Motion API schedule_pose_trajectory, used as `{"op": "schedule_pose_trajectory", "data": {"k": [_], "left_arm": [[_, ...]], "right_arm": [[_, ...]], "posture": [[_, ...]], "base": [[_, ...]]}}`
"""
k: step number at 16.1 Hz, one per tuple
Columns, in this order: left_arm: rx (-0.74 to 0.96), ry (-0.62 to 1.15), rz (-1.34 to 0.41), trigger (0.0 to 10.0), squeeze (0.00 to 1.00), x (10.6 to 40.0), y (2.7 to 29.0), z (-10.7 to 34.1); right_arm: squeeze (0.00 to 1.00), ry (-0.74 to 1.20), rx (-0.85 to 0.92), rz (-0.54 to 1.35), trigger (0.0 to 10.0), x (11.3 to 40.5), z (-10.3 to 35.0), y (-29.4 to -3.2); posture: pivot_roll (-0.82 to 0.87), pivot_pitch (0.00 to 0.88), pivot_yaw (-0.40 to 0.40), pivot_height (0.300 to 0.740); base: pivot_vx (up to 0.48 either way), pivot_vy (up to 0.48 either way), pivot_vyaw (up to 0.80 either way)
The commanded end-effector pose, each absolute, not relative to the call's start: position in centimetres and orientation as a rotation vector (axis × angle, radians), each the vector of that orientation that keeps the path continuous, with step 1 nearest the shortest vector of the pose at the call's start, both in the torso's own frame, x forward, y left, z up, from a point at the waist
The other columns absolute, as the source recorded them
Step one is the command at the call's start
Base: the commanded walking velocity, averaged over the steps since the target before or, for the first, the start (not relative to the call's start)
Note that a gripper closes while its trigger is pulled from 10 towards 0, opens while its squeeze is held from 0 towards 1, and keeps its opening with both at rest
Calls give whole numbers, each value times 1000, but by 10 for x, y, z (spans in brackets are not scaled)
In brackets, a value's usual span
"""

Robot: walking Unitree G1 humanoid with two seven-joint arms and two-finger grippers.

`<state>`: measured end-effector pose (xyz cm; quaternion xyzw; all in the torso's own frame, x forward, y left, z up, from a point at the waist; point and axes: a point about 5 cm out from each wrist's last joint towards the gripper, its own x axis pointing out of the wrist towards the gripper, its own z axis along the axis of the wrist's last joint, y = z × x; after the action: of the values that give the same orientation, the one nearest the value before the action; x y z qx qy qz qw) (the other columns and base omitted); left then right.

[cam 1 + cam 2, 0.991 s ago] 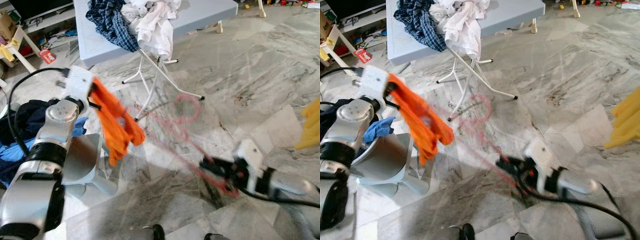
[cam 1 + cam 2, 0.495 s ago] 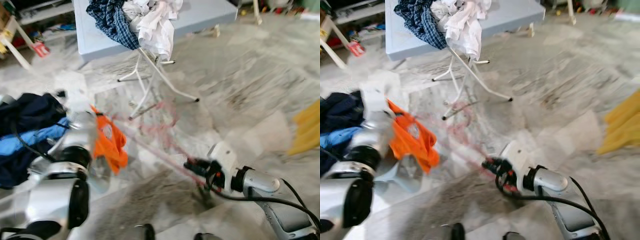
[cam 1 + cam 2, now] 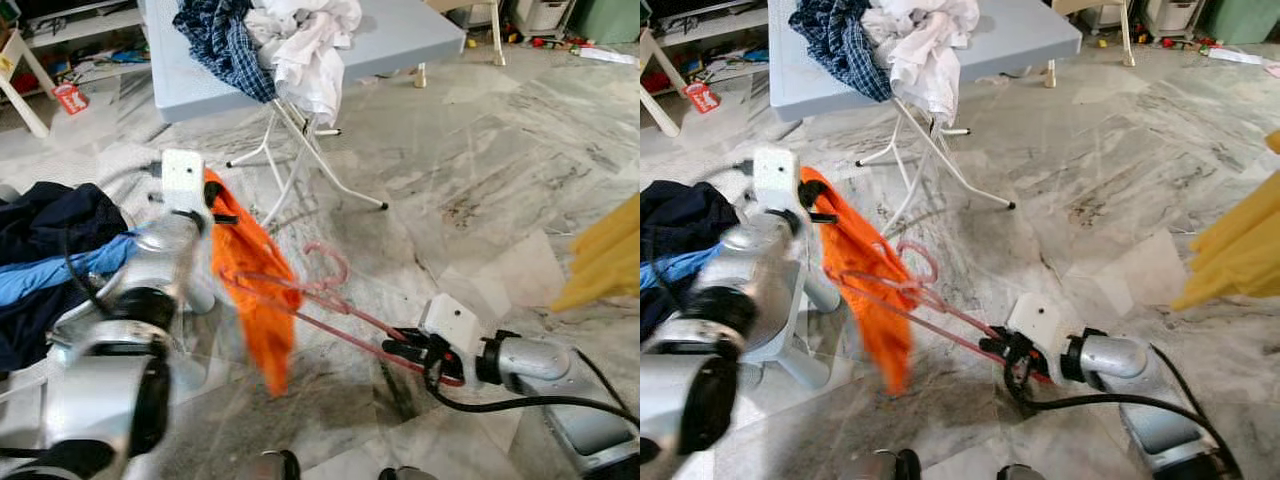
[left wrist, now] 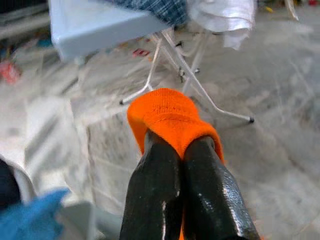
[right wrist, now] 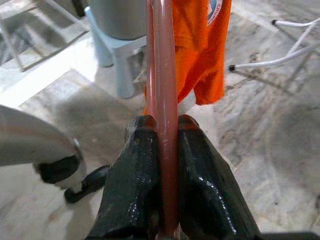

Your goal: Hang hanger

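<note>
A pink plastic hanger [image 3: 320,295] stretches low over the marble floor, its hook pointing up near the middle of the eye views. My right gripper [image 3: 408,351] is shut on the hanger's near end; in the right wrist view the hanger [image 5: 161,75] runs between both black fingers [image 5: 132,180]. An orange garment [image 3: 252,290] hangs from my raised left gripper [image 3: 212,200], behind the hanger's far end. In the left wrist view the left gripper [image 4: 181,150] is shut on a fold of the orange garment [image 4: 167,112].
A folding table [image 3: 390,40] with white legs stands behind, piled with a plaid shirt [image 3: 225,45] and white clothes [image 3: 310,40]. Dark and blue clothes [image 3: 50,240] fill a basket at left. Yellow cloth [image 3: 605,255] hangs at right. A pale stool [image 5: 120,55] stands beside the garment.
The camera has shifted and the blur has cleared. My left arm has lowered a little with the orange garment, which hangs long. The hanger's far end now lies in front of the garment.
</note>
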<state>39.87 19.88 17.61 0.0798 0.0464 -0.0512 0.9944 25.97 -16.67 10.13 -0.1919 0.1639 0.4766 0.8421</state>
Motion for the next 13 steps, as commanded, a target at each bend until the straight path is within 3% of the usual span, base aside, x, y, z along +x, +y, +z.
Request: {"op": "schedule_pose_trajectory", "data": {"k": [1,4,6,8,11,13], "left_arm": [[237,72,-180,10000,0,396,206,181],[459,89,-117,10000,0,386,242,178],[519,109,-131,10000,0,376,260,171],[469,92,-295,10000,0,371,248,170],[549,66,-574,10000,0,360,225,166],[592,53,-725,10000,0,351,212,162]], "right_arm": [[0,330,-409,987,10000,260,101,-168],[0,430,-488,921,10000,255,86,-188],[0,517,-564,675,10000,266,74,-218],[0,447,-526,463,10000,284,83,-225],[0,247,-339,499,10000,293,111,-205],[0,240,-323,546,10000,291,113,-202]], "posture": [[-25,90,88,740],[-16,92,126,740],[-10,98,141,740],[-3,107,148,740],[14,125,156,740],[20,144,162,740]], "base": [[0,0,0],[0,0,0],[0,0,0],[0,0,0],[0,0,0],[0,0,0]]}}
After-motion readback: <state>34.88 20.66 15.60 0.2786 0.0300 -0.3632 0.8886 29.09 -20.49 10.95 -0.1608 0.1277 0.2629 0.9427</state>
